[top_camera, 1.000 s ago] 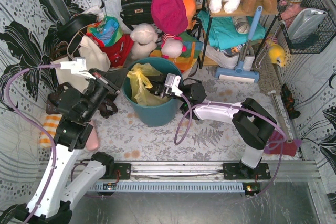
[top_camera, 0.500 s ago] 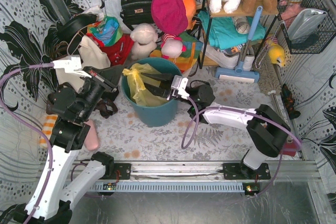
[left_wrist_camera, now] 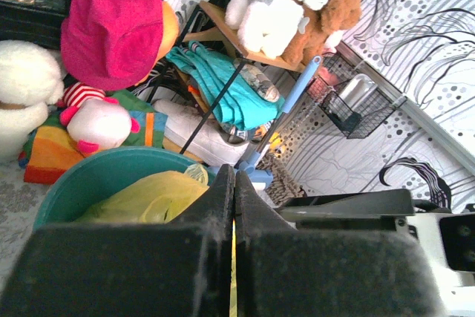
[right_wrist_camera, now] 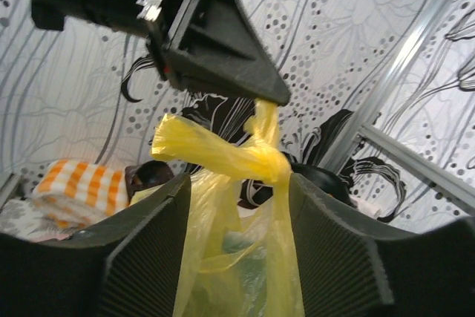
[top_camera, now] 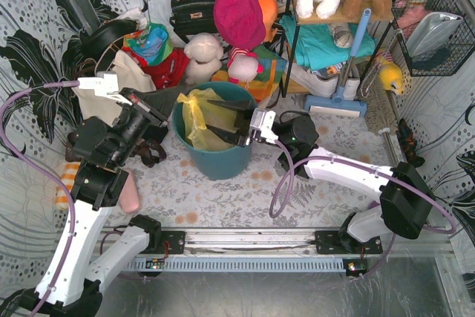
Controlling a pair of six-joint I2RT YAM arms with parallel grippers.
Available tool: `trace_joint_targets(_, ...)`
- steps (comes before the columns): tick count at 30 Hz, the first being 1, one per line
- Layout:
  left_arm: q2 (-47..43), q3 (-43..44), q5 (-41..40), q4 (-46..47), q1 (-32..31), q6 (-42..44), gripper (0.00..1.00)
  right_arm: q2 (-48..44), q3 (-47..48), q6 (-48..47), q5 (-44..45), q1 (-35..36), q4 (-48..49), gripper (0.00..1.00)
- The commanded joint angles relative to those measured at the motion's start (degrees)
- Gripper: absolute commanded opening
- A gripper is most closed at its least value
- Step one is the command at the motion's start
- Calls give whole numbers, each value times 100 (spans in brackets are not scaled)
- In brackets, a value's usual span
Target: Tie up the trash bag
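Note:
The yellow trash bag (top_camera: 191, 114) sits in the teal bin (top_camera: 220, 159), its top drawn into a knot (right_wrist_camera: 266, 159). My left gripper (top_camera: 177, 98) hangs over the bin's left rim, shut on a thin strip of the bag (right_wrist_camera: 266, 115) that rises from the knot. In the left wrist view a yellow sliver shows between the left gripper's (left_wrist_camera: 234, 183) pressed fingers. My right gripper (top_camera: 210, 116) reaches into the bin from the right. It stands open, pads (right_wrist_camera: 152, 246) apart, with the bag (right_wrist_camera: 245, 257) hanging loose between them.
Stuffed toys (top_camera: 202, 57), a black handbag (top_camera: 193, 7), a cream tote (top_camera: 126, 83) and a pink hat (top_camera: 239, 14) crowd behind the bin. A shelf (top_camera: 326, 42) and blue broom (top_camera: 345, 72) stand back right. A striped cloth (top_camera: 70, 183) lies at left.
The right gripper has opened and let go of the bag, and its wrist has drawn back to the right. The left gripper has lifted slightly with the bag's strip.

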Motion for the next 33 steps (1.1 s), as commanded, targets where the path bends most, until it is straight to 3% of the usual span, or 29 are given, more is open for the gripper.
trace_joint_targets(1,34,222,346,496,-13,82,0,-167,301,244,-431,25,-512,59)
trace_joint_targets(4,36,229,500,596,-9,70,0,-212,475,611,-338,22,-694,62)
trace_joint_targets(7,98,253,707,676,-8,39,0,-144,695,1037,-211,37,-787,75)
trace_joint_targets(11,122,236,897,774,-13,22,0,-154,928,1620,105,45,-941,80)
trace_joint_targets(23,173,287,1031,804,-13,70,0,-461,1617,2326,-279,74,-1708,80)
trace_joint_targets(29,174,239,1165,992,-6,43,0,-520,1701,1956,1051,82,-2564,66)
trace_joint_targets(33,203,256,1314,1101,-6,21,0,-338,2026,1731,1196,83,-3156,63)
